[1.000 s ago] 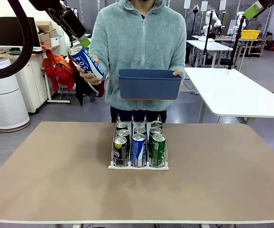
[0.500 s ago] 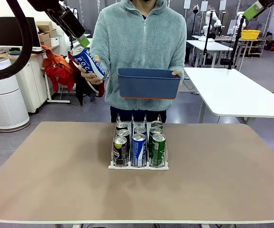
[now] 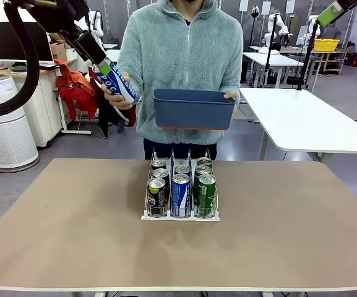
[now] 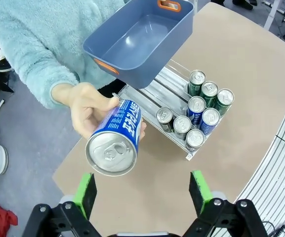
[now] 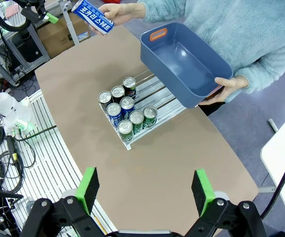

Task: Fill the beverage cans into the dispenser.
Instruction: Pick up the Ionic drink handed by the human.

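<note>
A person's hand (image 4: 85, 106) holds out a blue can with white lettering (image 4: 116, 140), its silver top facing my left gripper (image 4: 142, 191), whose green pads stand open just short of it. In the front view the left gripper (image 3: 106, 66) sits at the can (image 3: 117, 82), high at the left. The dispenser (image 3: 179, 217) stands mid-table with several black, blue and green cans (image 3: 180, 194) in its three lanes. My right gripper (image 5: 144, 190) hangs open high above the table, looking down on the dispenser (image 5: 159, 96); it also appears top right (image 3: 330, 12).
The person's other hand holds an empty dark-blue bin (image 3: 193, 109) over the far table edge, above the dispenser's rear. Bare brown tabletop (image 3: 73, 235) lies on both sides of the rack. A white table (image 3: 308, 124) stands beyond at the right.
My left gripper has come down and leftward toward the top end of the blue can. The person's hand, the bin and the right arm have stayed put.
</note>
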